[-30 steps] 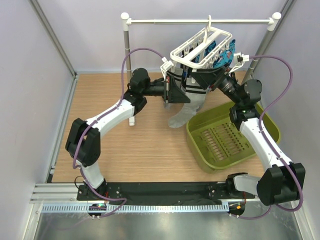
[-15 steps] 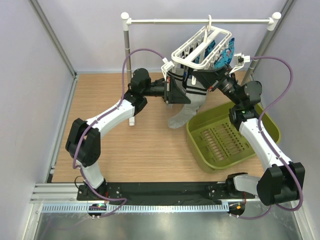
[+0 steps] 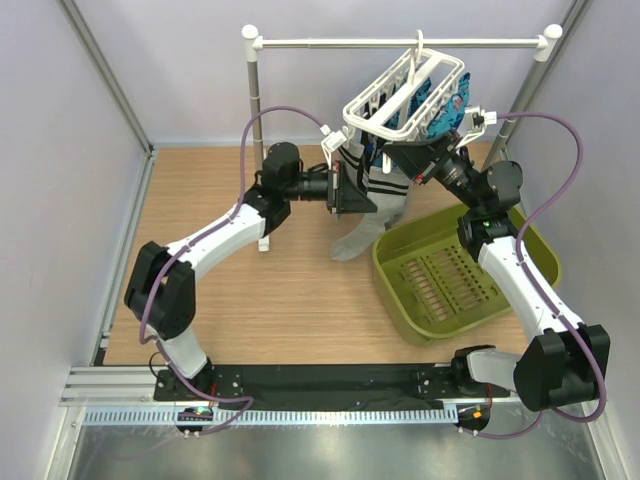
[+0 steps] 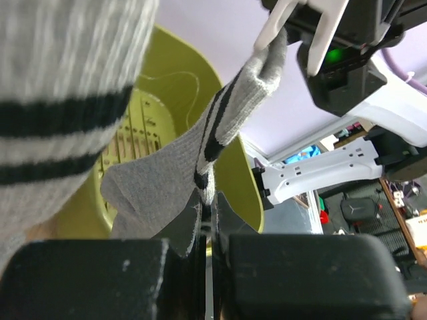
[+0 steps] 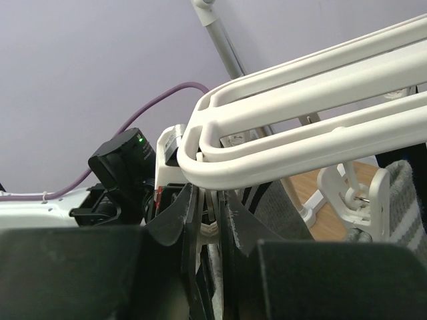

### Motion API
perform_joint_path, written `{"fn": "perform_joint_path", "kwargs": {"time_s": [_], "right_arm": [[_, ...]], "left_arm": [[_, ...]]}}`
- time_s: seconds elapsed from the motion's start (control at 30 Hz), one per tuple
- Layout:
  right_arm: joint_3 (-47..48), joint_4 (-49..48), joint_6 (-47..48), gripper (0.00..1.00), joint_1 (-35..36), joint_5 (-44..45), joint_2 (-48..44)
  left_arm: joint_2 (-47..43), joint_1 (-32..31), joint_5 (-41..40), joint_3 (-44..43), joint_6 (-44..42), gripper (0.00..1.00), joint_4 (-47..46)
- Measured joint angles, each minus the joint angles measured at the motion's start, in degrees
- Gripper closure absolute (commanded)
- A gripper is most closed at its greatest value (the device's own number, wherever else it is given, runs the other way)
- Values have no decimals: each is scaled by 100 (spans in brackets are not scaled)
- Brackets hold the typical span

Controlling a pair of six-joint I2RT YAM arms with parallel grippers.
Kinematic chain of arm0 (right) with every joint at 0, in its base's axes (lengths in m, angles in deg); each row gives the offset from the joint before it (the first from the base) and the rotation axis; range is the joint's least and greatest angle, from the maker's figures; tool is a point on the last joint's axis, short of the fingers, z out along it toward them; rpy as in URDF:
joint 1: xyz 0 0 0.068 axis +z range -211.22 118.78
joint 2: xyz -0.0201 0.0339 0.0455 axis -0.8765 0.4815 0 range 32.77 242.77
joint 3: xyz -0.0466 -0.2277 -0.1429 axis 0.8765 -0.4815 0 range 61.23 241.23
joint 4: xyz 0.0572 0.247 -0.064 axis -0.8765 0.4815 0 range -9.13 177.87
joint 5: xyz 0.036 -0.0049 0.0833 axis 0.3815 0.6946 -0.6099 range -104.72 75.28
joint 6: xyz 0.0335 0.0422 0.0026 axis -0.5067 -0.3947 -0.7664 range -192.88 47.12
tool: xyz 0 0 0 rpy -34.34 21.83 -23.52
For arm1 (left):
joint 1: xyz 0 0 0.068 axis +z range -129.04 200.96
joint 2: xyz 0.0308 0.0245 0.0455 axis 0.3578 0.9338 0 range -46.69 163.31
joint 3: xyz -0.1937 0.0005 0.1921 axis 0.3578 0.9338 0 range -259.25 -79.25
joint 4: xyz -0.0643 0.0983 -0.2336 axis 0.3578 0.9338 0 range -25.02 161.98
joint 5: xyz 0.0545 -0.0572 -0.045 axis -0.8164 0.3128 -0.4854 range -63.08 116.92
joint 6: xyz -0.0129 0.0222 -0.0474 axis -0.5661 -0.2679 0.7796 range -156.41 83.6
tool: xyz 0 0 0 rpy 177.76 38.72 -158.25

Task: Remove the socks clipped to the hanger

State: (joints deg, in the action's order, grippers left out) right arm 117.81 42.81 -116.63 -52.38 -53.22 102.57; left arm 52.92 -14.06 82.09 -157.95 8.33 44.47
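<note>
The white hanger (image 3: 405, 95) hangs by its hook from the rail. A grey sock with dark bands (image 3: 362, 215) dangles from it. My left gripper (image 3: 352, 190) is shut on this sock. In the left wrist view the jaws (image 4: 208, 208) pinch its banded cuff (image 4: 200, 160), and a white peg (image 4: 277, 30) still clips its top end. A second grey banded sock (image 4: 60, 100) fills the near left of that view. My right gripper (image 3: 418, 155) is under the hanger frame (image 5: 300, 127), shut on a white clip peg (image 5: 209, 230). The black socks are hidden.
A green basket (image 3: 465, 275) sits on the wooden table at the right, below the hanger; it also shows in the left wrist view (image 4: 167, 87). The white rail stand (image 3: 400, 43) spans the back. A bright blue patterned cloth (image 3: 432, 100) hangs inside the hanger.
My left arm has shifted a little, drawing the grey sock's lower end slightly left. My right gripper has stayed under the hanger on the peg.
</note>
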Motion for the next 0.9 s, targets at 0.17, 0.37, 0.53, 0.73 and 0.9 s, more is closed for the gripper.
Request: {"fn": "perform_joint_path", "kwargs": {"time_s": [0.17,0.37,0.53,0.73,0.9], "right_arm": [[7,111,7,99,0,0,0],[15,223,4,99,0,2,0],[92,400,4,99,0,4,0],[190,544,-4,99,4,24,0],[302,713,-11,99,7,13,13]], "left_arm": [[-424,-24,-356,369,-129,100,302],[-988,-422,-1453,538,131,100,540],[-1543,-1108,-2684,542,625,100,570],[-1770,-1370,-3866,925,1532,100,-262],[-1355,-1530,-4557,1062,1794,100,-420]]}}
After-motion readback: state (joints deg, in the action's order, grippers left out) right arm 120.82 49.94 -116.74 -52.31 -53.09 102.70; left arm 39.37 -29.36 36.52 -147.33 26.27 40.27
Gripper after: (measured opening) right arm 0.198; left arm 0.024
